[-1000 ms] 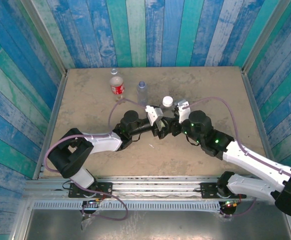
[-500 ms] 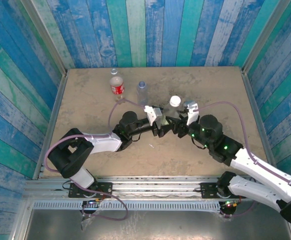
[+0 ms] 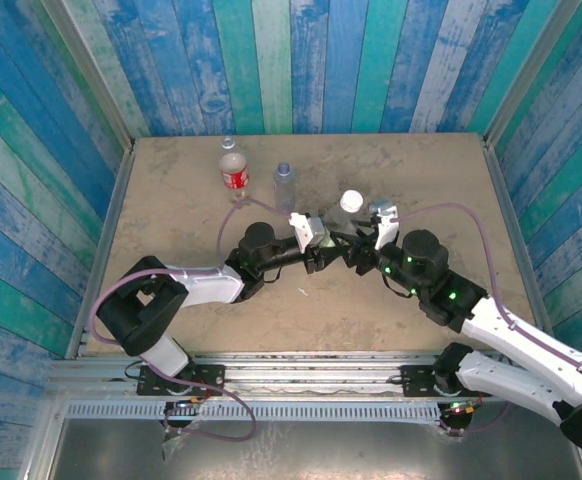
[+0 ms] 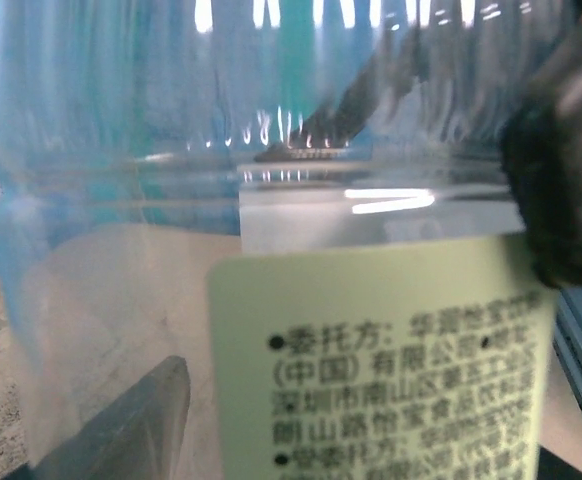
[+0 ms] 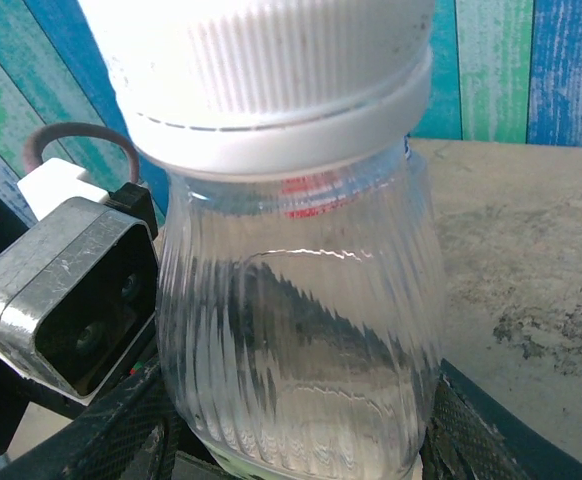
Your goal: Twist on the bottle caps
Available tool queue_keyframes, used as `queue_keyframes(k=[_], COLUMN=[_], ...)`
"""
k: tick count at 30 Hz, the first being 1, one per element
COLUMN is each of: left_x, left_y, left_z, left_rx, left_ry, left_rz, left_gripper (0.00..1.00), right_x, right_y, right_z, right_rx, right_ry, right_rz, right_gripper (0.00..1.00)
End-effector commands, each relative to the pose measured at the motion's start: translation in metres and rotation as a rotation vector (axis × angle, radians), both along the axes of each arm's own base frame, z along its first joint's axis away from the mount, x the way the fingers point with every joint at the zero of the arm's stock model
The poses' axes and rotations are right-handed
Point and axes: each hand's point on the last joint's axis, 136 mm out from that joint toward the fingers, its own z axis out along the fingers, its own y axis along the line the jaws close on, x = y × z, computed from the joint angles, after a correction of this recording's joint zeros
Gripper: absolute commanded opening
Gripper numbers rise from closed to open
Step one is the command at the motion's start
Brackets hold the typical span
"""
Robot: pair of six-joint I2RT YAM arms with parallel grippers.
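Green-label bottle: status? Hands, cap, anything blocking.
Right hand shut on green-label bottle. Left hand astride same bottle, contact unclear. White cap on neck, tightness unclear. Red-label bottle, bluish bottle stand apart, far side.

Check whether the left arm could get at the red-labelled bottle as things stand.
Probably not yet: the left end effector is closed around the green-yellow-labelled bottle. Otherwise the way to the red-labelled bottle looks free; the unlabelled bottle stands to one side.
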Motion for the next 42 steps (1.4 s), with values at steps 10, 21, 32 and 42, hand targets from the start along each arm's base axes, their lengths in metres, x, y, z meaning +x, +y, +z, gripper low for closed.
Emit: queue_keyframes(k=[10, 21, 32, 42], left_x=[-0.005, -0.002, 0.011, 0.0], left_y=[-0.004, 0.003, 0.036, 0.057], left_z=[-0.009, -0.011, -0.003, -0.025], left_rx=[0.047, 0.036, 0.029, 0.053], left_ry=[-0.055, -0.037, -0.011, 0.04], left_rz=[-0.027, 0.015, 0.223, 0.269], left_gripper=[0.54, 0.99, 0.94, 0.94], right_x=[0.016, 0.025, 0.091, 0.206], right_y=[0.009, -0.001, -0.059, -0.088], right_z=[-0.004, -0.007, -0.009, -0.041], right_rx=[-0.099, -0.135, -0.184, -0.265], right_ry=[0.049, 0.041, -0.038, -0.039], right_rz=[-0.015, -0.087, -0.321, -0.435], right_gripper=[0.68, 0.48, 0.47, 0.48])
